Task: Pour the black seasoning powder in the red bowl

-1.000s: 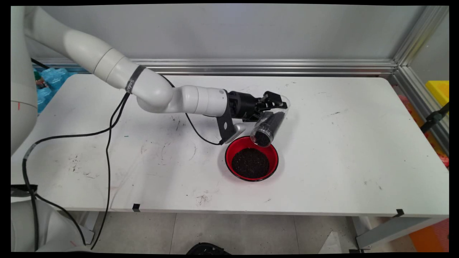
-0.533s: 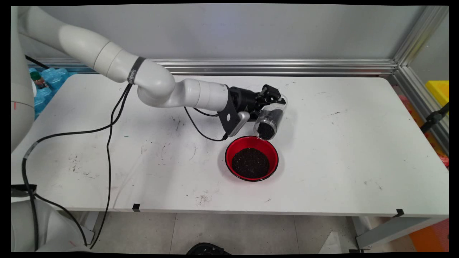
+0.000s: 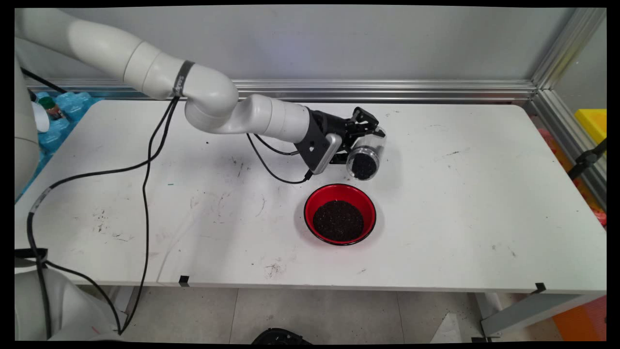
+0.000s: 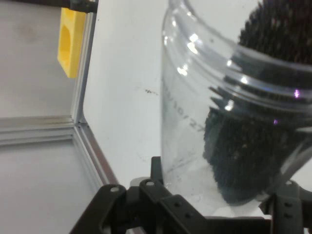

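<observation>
the gripper (image 3: 364,127) is closed around a clear plastic jar (image 3: 365,154), holding it tilted on its side above the surface (image 3: 484,203), mouth turned toward the near edge. in the hand view the jar (image 4: 234,122) fills the space between the fingers (image 4: 161,195), and dark granules (image 4: 258,161) lie heaped along one side of it up toward its threaded mouth. just nearer than the jar's mouth, apart from it, a red bowl (image 3: 340,214) stands on the surface, holding a round mound of the same dark granular stuff (image 3: 338,221). nothing stands between jar and bowl. black cables (image 3: 145,194) hang from the arm and trail over the surface's left side. scuff marks and a few dark specks (image 3: 273,268) dot the white top. an aluminium rail (image 3: 387,90) runs along the far edge by the wall, and a yellow block (image 3: 592,122) sits beyond the right end.
</observation>
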`<state>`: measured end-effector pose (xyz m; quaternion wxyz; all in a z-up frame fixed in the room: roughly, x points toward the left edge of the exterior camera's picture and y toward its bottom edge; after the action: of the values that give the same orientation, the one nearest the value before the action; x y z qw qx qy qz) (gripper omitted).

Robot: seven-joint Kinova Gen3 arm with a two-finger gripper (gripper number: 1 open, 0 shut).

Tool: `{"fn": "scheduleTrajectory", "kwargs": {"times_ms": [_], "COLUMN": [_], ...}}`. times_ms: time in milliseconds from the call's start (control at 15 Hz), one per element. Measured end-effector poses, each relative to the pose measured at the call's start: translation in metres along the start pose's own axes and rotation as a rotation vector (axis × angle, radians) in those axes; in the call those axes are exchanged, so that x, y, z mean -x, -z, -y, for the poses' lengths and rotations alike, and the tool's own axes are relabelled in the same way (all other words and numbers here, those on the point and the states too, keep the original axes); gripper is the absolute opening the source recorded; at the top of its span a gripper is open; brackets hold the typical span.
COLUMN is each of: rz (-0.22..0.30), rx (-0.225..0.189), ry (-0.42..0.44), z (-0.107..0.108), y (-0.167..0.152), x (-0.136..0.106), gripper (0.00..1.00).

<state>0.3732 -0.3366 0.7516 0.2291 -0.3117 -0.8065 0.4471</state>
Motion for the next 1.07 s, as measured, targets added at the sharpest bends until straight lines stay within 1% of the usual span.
{"fn": "scheduleTrajectory", "kwargs": {"times_ms": [267, 467, 667, 1067], "rz": [-0.014, -0.014, -0.013, -0.02], "rx": [0.032, 0.054, 0.072, 0.112], "ry": [0.142, 0.267, 0.364, 0.628], "z": [0.017, 0.031, 0.043, 0.069], "y": [0.005, 0.009, 0.012, 0.019], "x": [0.002, 0.007, 0.012, 0.025], "gripper": [0.0, 0.0, 0.0, 0.0]}}
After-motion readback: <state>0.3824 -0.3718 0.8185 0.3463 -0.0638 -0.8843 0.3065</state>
